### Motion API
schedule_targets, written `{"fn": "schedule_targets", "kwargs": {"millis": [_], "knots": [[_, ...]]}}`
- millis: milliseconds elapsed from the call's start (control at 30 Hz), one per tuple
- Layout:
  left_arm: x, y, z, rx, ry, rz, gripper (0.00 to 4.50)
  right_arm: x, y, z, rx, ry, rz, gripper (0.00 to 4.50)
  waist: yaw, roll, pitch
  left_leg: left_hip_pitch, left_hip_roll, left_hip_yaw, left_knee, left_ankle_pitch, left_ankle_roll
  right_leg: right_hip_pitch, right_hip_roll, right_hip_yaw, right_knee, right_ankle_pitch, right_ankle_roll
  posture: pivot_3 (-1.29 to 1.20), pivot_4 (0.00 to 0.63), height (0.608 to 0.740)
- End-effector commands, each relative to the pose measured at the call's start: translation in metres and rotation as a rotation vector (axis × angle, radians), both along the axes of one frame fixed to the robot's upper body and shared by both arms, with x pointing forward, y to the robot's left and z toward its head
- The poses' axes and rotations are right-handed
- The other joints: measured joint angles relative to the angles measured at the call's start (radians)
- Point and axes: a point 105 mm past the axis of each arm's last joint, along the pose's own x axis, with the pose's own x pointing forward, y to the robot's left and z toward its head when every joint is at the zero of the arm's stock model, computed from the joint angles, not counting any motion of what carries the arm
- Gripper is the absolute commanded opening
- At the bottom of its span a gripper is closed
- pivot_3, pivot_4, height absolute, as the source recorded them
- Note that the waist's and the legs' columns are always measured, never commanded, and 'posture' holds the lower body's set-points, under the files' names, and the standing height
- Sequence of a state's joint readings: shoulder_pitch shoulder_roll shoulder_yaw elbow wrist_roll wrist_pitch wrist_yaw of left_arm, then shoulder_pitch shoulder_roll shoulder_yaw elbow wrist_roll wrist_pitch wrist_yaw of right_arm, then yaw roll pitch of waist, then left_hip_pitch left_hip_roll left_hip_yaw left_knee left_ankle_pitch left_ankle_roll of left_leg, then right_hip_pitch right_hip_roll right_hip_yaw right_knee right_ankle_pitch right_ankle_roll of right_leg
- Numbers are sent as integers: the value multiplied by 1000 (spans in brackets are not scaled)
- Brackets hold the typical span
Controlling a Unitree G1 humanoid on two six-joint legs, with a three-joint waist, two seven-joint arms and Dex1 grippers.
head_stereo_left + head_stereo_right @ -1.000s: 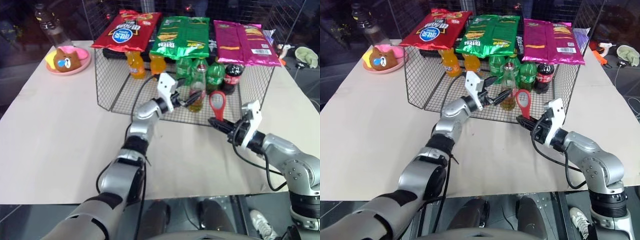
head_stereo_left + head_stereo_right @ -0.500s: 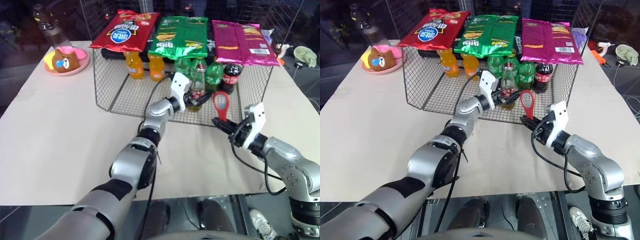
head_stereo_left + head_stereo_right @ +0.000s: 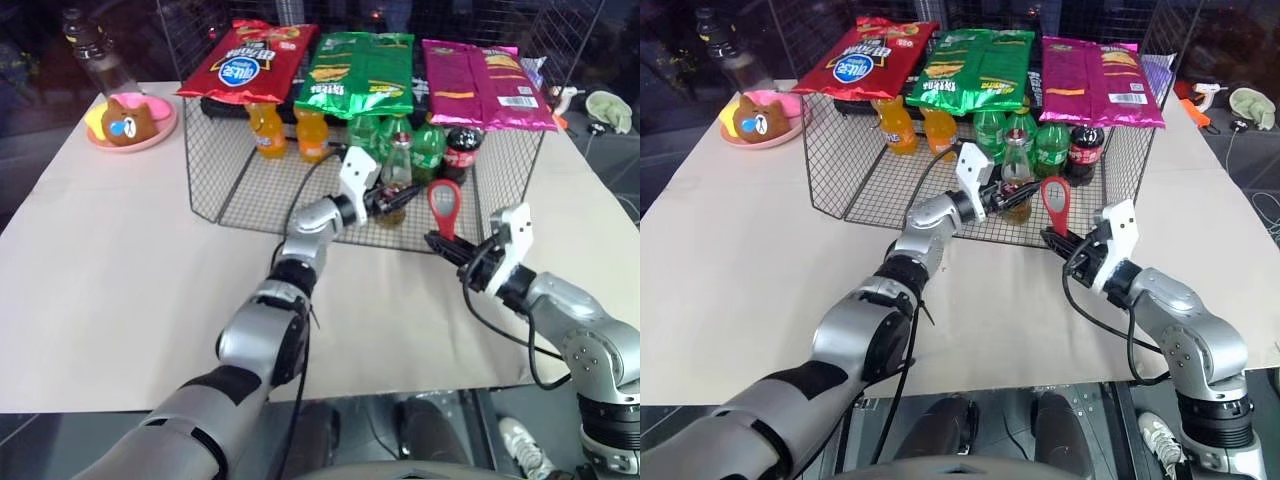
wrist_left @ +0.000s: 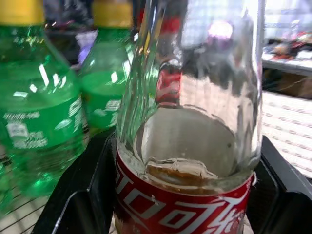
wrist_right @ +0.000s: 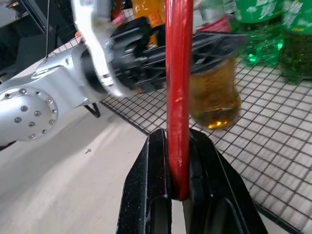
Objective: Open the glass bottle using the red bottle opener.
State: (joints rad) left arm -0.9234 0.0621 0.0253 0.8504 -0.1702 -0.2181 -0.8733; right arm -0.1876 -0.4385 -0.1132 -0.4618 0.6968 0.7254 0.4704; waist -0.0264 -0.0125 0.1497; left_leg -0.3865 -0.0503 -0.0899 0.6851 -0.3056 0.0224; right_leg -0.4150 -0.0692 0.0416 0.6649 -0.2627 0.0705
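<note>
Glass bottle (image 3: pixel 396 180), small, clear, amber drink, red-and-white label: upright inside black wire basket (image 3: pixel 230 180), near its front edge, green plastic bottles (image 3: pixel 430 148) behind. Left gripper (image 3: pixel 385 199) straddles its body, fingers (image 4: pixel 85 195) either side; grip cannot be told. Right gripper (image 3: pixel 437 243), nearer and right, clamps flat red bottle opener (image 3: pixel 443 205), ring upward.

The glass bottle (image 3: pixel 397 176) stands in the wire basket (image 3: pixel 231 170) on the tabletop (image 3: pixel 120 250), before the plastic bottles (image 3: pixel 430 148), under the chip bags (image 3: pixel 362 72).

Silver metal arms with screwed round joints, white wrist housings, black cables, black two-fingered tools.
</note>
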Motion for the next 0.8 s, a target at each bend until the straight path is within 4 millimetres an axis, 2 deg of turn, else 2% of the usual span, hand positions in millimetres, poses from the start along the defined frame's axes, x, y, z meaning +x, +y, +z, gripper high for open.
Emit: {"fn": "schedule_targets", "kwargs": {"millis": [33,200,367,500,600,800], "knots": [[-23,15,37,-35,-110,-41,2710,3,-3,21,-17,-127,-22,0,-10,0,0,0,1,0,0,0,0,0,0,0,0,0,0,0,150,740],[-57,45,28,38,-54,-6,2710,6,-3,23,-18,-179,-36,0,-13,0,0,0,1,0,0,0,0,0,0,1,1,0,0,0,150,740],[-82,68,21,72,-5,75,2710,8,-8,16,-59,-189,-40,0,-7,1,0,1,1,0,1,0,0,0,0,1,1,0,0,0,150,740],[-108,77,7,71,75,51,2710,9,-8,10,-79,-186,-27,0,-7,1,0,1,1,0,0,0,0,0,-1,1,0,0,0,0,150,740],[-113,83,-1,82,98,75,2710,11,-7,8,-84,-186,-16,0,-2,1,0,1,1,0,0,0,0,1,-1,1,1,0,0,0,150,740],[-111,89,-2,6,43,163,2710,13,-6,8,-91,-192,3,0,10,1,0,2,1,1,0,0,0,2,-1,1,1,0,0,0,150,740]]}}
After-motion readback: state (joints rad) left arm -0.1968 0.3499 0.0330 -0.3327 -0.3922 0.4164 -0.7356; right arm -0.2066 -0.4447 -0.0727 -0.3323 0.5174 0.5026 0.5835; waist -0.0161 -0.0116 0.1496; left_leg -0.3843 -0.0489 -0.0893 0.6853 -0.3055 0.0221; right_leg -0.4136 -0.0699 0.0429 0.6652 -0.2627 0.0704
